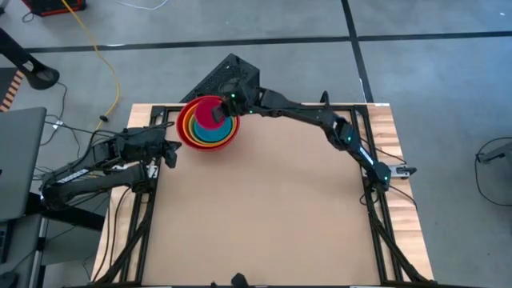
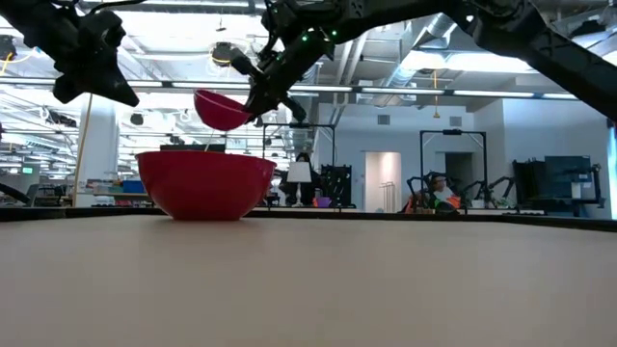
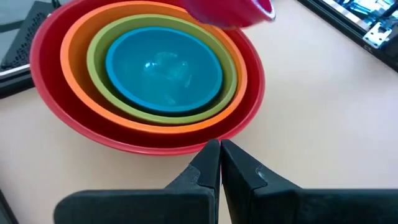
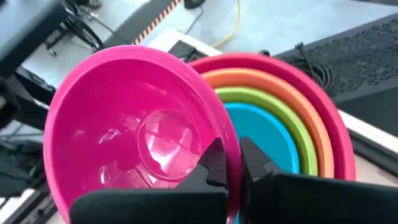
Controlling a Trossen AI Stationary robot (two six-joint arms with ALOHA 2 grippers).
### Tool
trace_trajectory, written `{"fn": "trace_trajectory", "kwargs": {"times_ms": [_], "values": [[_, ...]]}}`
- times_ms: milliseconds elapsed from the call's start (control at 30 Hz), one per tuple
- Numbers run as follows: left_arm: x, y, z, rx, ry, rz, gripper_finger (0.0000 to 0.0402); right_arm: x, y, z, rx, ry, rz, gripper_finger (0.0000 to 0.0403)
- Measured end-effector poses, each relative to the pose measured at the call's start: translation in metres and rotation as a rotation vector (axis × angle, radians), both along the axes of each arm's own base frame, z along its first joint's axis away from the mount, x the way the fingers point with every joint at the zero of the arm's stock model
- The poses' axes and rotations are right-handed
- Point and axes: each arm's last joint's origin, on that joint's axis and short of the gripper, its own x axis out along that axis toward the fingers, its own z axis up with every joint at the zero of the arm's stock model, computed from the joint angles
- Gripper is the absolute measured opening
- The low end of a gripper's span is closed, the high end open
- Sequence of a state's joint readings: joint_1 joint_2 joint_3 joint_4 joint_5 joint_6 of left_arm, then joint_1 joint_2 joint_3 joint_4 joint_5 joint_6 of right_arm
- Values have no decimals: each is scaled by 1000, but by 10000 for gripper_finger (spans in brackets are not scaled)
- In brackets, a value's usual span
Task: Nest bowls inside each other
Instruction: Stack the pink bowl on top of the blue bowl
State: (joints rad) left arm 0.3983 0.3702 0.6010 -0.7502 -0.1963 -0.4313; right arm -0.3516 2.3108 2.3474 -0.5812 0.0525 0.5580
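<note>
Four nested bowls stand on the table at its far left: red (image 1: pixel 186 132) outermost, then orange (image 3: pixel 78 56), lime green (image 3: pixel 99 53) and blue (image 3: pixel 163 68). The red bowl (image 2: pixel 204 183) rests on its base. The small pink bowl (image 4: pixel 130 130) hangs tilted above the stack (image 2: pixel 220 108), with my right gripper (image 4: pixel 231 155) shut on it. My left gripper (image 3: pixel 220 149) is shut and empty, just off the stack's near-left side (image 1: pixel 172 152). My right gripper pinches the pink bowl's rim (image 4: pixel 231 134), one finger inside (image 4: pixel 214 163) the bowl and one outside (image 4: pixel 254 165). The fingers slant down from the table's right side. The bowl is lifted clear and tilted, over the stack's far right part.
A black case (image 1: pixel 228 74) lies just beyond the table's far edge behind the stack. A laptop (image 1: pixel 20 160) stands off the left side. Bare brown tabletop (image 1: pixel 272 208) stretches toward the near and right edges.
</note>
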Motion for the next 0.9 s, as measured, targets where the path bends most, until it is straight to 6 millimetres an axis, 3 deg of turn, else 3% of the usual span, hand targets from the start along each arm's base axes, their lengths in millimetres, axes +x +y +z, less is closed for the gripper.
{"fn": "trace_trajectory", "kwargs": {"times_ms": [167,367,700,900], "values": [[0,1,0,7,2,20,0,8,-8,-11,11,-43,-17,5],[0,1,1,6,-6,27,0,22,-17,-51,48,-5,-24,5],[0,1,1,2,-11,31,0,20,-36,-72,76,35,-63,5],[0,1,1,3,-11,32,0,18,-40,-72,73,35,-63,5]]}}
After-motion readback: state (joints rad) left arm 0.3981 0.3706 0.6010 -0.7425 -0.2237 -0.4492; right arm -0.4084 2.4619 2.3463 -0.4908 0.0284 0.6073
